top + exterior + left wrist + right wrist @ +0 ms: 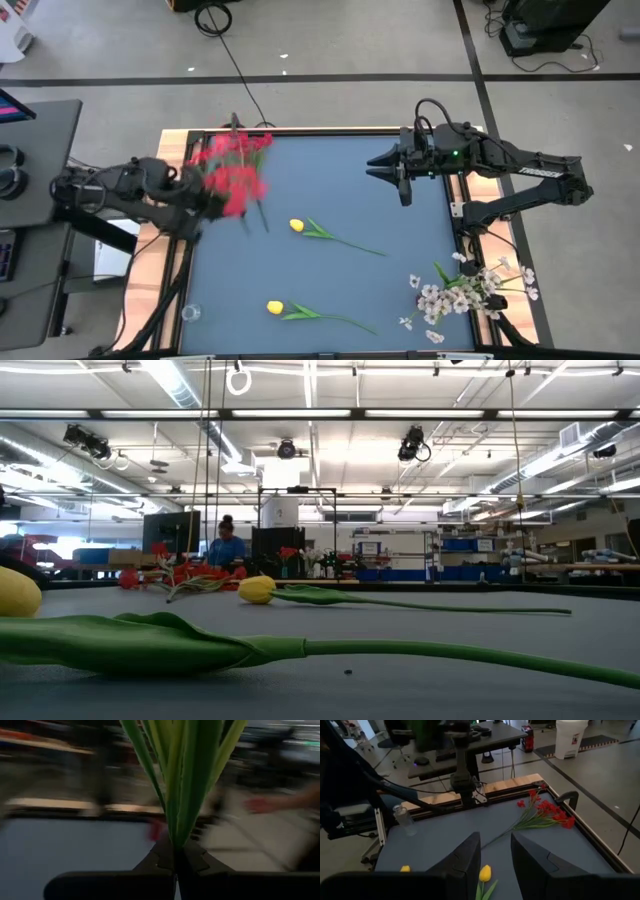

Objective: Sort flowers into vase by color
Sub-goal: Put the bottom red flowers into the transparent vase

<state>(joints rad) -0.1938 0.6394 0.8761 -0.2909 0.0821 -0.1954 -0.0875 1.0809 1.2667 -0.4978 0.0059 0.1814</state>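
Note:
My left gripper (207,209) hangs over the table's left edge, shut on a red flower (240,188) whose green stems (185,780) rise from its fingers. More red flowers (232,148) lie flat near the far left corner. Two yellow tulips (297,226) (275,307) lie on the blue table top (330,180). White flowers (468,290) rest at the right near corner, partly over the edge. A small clear vase (190,313) stands at the near left. My right gripper (401,180) hovers open over the far right, holding nothing. My left gripper pinches the red flower's bundle of green stems and leaves (176,842) between its two shut fingers. The stems fan out past the fingertips. The flower is lifted clear of the table, its red blossoms (240,188) out over the table's left side.
A wooden frame (300,130) rims the table. The middle of the blue top between the tulips and the far edge is bare. A desk (35,150) stands beyond the left edge. In the low view a person (225,545) sits far behind the table.

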